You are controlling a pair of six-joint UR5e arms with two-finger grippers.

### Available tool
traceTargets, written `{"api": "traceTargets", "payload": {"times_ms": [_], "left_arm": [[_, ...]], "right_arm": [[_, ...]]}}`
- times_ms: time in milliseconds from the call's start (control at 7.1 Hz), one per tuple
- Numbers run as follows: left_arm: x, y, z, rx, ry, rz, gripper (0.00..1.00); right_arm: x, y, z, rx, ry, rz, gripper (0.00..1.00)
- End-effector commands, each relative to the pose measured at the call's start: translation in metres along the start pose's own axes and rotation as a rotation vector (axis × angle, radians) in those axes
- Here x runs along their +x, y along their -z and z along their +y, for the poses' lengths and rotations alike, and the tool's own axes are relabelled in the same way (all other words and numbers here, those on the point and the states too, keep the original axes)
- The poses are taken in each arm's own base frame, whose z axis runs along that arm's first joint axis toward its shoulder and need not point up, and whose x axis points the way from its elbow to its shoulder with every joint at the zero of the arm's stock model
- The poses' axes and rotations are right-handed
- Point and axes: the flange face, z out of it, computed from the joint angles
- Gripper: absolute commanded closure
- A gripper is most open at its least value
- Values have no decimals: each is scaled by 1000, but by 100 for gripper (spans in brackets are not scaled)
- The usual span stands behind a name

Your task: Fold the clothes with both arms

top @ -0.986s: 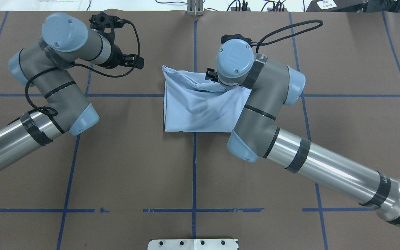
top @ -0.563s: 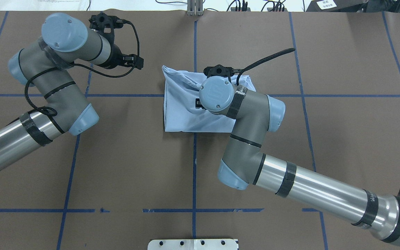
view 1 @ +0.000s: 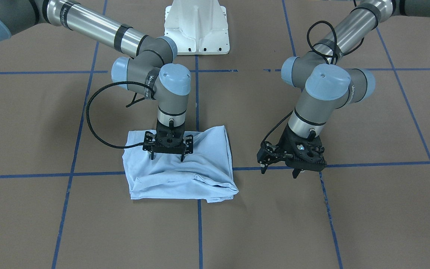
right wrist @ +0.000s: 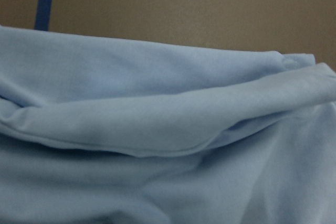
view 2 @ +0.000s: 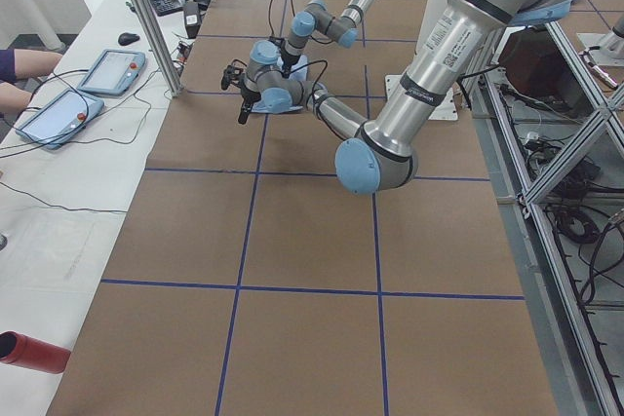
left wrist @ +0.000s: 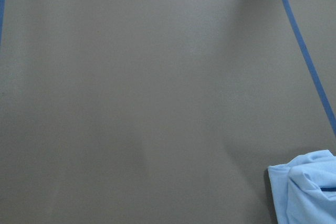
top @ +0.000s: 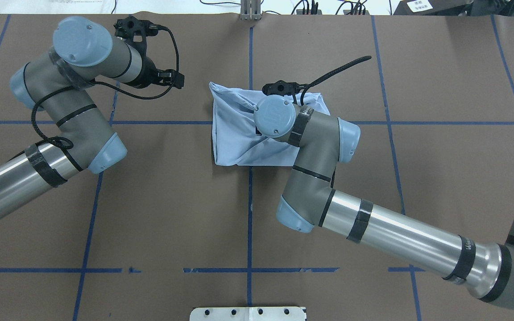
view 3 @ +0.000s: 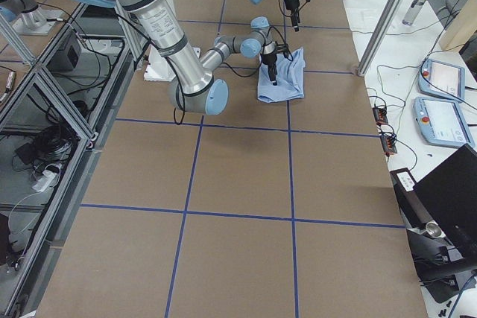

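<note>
The clothes are one pale blue T-shirt (view 1: 185, 170), folded into a rumpled rectangle on the brown table; it also shows from overhead (top: 237, 133). My right gripper (view 1: 167, 156) points straight down onto the shirt's robot-side half. Its fingers (view 1: 151, 155) are spread open with their tips on the cloth, gripping nothing. The right wrist view shows mostly close-up folds of the shirt (right wrist: 168, 129). My left gripper (view 1: 279, 171) hangs open and empty over bare table beside the shirt. A corner of the shirt (left wrist: 307, 190) shows in the left wrist view.
Blue tape lines (view 1: 88, 173) grid the brown table cover. The white pedestal base (view 1: 196, 26) stands at the robot's edge. On a side bench past the far edge lie two tablets (view 2: 97, 75), cables and a red cylinder (view 2: 29, 353), with a person's arm (view 2: 19, 65) nearby.
My right arm swung back toward the robot and came down over the shirt, and the cloth lies almost as before. The left arm has not moved.
</note>
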Motion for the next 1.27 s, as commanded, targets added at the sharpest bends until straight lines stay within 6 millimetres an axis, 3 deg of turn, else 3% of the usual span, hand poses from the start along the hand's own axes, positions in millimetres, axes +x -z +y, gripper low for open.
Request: {"api": "traceTargets", "payload": {"times_ms": [0,141,282,704,845,1126], "left_arm": [[0,0,0,0,2,0,0],[0,2,0,4,2,3,0],[-3,5,4,3,1,5,0],[-2,8,4,7,0,7,0],[-2,8,4,7,0,7,0],[-2,11,5,10,0,12,0]], "right_arm": [[6,-14,-42,24,-2,34,0],[13,-17,-66,44,-12,20,0],[7,1,-85,49,-3,-9,0],[19,-30,-86,35,-6,28,0],[28,-35,-102,41,-25,35,0],[71,-21,-165,0,-93,15,0]]}}
